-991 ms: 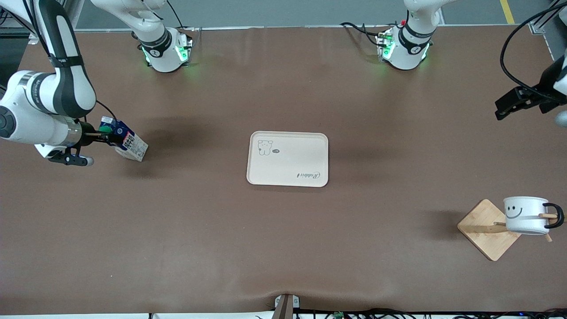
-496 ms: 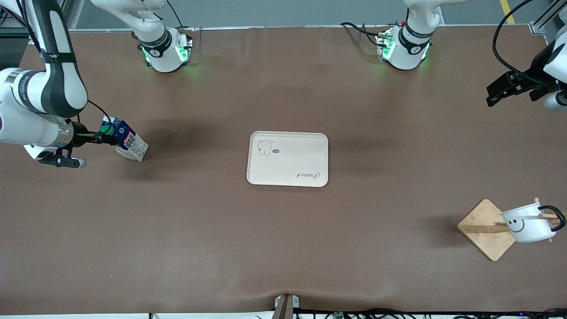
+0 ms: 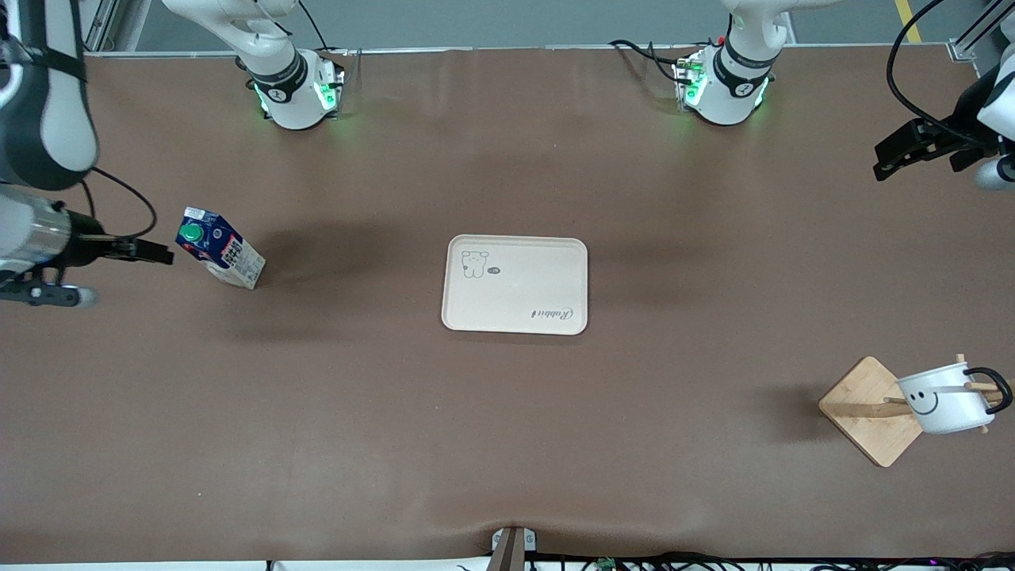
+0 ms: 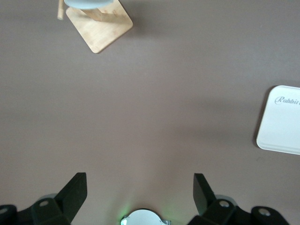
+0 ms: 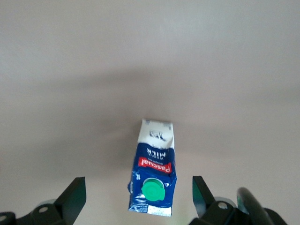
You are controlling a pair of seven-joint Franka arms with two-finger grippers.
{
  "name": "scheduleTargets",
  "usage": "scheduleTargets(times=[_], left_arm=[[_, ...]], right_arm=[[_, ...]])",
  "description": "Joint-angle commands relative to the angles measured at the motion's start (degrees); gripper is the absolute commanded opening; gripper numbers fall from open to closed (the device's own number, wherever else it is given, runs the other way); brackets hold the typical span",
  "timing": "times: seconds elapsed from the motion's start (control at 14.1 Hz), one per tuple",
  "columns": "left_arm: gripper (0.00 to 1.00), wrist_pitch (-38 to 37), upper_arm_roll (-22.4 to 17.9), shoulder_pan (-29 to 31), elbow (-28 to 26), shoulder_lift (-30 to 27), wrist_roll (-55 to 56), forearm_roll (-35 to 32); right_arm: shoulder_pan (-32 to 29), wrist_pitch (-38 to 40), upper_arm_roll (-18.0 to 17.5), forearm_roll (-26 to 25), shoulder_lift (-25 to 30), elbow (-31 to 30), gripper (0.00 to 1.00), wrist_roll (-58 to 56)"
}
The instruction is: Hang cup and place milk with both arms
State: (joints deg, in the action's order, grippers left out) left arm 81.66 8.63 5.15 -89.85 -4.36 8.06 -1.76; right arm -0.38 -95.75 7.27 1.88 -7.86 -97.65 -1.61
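The brown desk [image 3: 507, 436] carries three groups of things. Clock directions below refer to the front view, with the cream tray [image 3: 515, 283] at the centre of the dial.

1. Milk [image 3: 220, 258]: the carton stands on the desk at about 9 o'clock from the tray, toward the right arm's end of the desk and well apart from the tray. Its green cap and dark blue upper part face upward. Nothing touches it.

2. Right tool [image 3: 147, 252]: it is raised well above the milk's height, at the carton's 9 o'clock, with a visible gap between them. The right wrist view shows both fingers [image 5: 72, 197] spread wide, with the carton between their lines but clear of both. The tool holds nothing.

3. Cup [image 3: 947, 398]: the white mug with the smiley face hangs tilted on a peg of the wooden rack [image 3: 872, 408]. The peg passes through the black loop handle. The rack stands at about 4 o'clock from the tray, toward the left arm's end of the desk and nearer the front camera than the tray.

4. Left tool [image 3: 892, 157]: it is raised over the left arm's end of the desk, at about 2 o'clock from the tray and well apart from the cup. The left wrist view shows its fingers [image 4: 75, 192] spread wide and empty.

5. Tray: it lies flat with nothing on it.
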Motion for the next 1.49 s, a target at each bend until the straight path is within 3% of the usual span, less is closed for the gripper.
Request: scheduleTargets(times=[0.0, 0.21, 0.42, 0.64, 0.85, 0.99, 1.42], left_arm=[[1.0, 0.26, -0.8, -0.49, -2.96, -3.2, -1.11, 1.49], [1.0, 1.22, -0.8, -0.32, -3.57, -3.73, -1.99, 1.49], [1.0, 2.97, -0.72, -0.23, -5.76, -4.86, -2.34, 1.41], [1.0, 6.14, -0.8, -0.23, -8.5, -6.63, -2.17, 1.41], [1.0, 5.97, -0.8, 0.04, -7.54, -6.28, -2.35, 1.06], [1.0, 5.44, -0.8, -0.05, -6.39, -5.93, -2.17, 1.05], [1.0, 3.07, -0.8, -0.14, -4.64, -4.96, -1.99, 1.23]], right_arm=[[0.82, 6.69, 0.12, 0.4, -6.28, 14.81, 1.0, -0.49], [0.73, 13.12, 0.12, 0.14, -7.87, 25.02, 1.0, -0.5], [1.52, 20.31, -0.14, 0.67, -4.65, 26.81, 1.0, -0.23], [4.5, 22.97, -0.06, -3.19, 3.0, 22.96, 1.0, 0.29], [3.55, 18.77, 0.47, -3.55, 11.87, 9.72, 1.0, -0.23], [2.84, 17.09, 0.47, -3.38, 13.31, 6.6, 1.0, -0.58], [3.19, 13.66, 0.29, -2.76, 12.34, 7.65, 1.0, -0.58]])
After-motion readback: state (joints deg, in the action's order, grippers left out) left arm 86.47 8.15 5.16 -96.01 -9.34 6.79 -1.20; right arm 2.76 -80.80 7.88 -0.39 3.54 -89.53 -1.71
